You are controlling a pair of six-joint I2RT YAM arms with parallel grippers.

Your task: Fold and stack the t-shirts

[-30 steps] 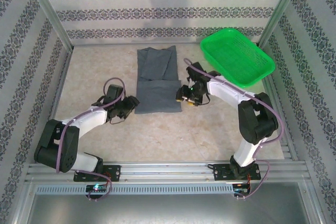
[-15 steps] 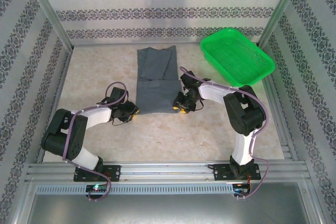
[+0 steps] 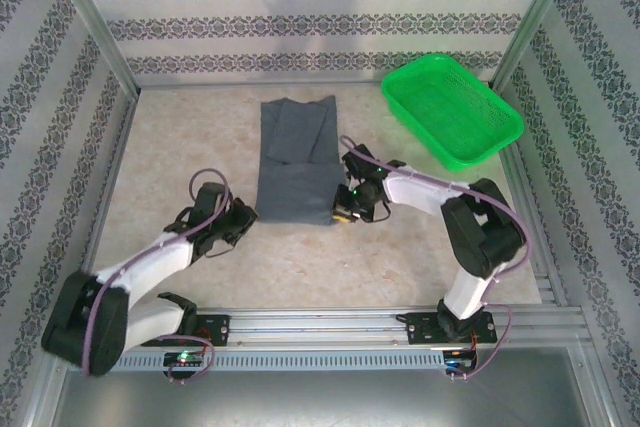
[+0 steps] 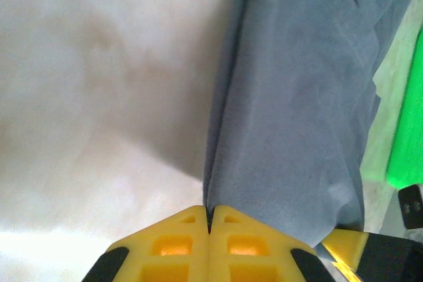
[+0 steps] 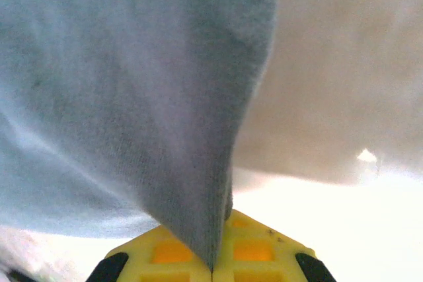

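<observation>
Top external view, table [image 3: 180,147]: pale marbled top with patterned walls around it; the green basket [image 3: 452,112] sits at its far right corner.
T-shirt [image 3: 295,162]: dark slate-grey, folded into a long strip, its near end lifted off the table, to the left of the green basket and apart from it.
Left gripper [image 3: 245,215]: at the strip's near corner on the side away from the green basket; in the left wrist view its yellow jaws are pressed together on the cloth edge.
Right gripper [image 3: 342,213]: at the near corner on the green basket's side; jaws clamped on a pinched fold of cloth.
</observation>
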